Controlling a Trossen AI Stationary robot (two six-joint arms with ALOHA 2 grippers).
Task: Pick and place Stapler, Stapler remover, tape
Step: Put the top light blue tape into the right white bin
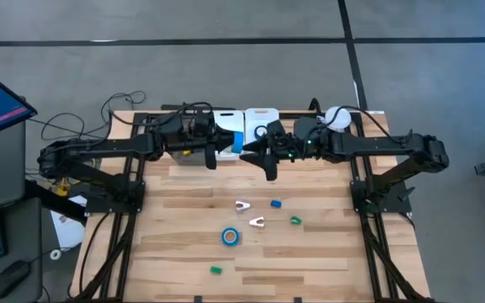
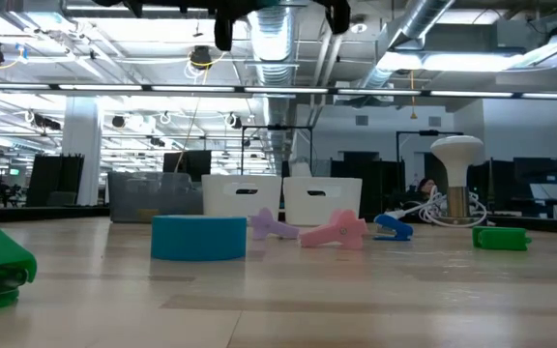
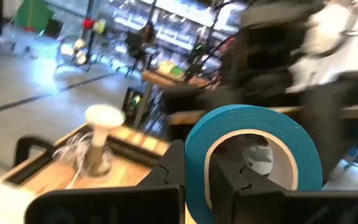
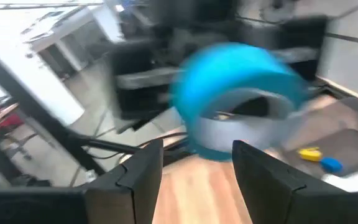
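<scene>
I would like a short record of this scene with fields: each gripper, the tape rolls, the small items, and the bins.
left gripper: shut on a bright-blue tape roll, held up near the bins
right gripper: open, facing that roll
second blue tape roll: flat on the wooden table
pale staple removers: two, near the table's middle
white bins: at the far edge

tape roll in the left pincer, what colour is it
Bright blue with a pale inner core; the tape roll shows best in the left wrist view.
</scene>
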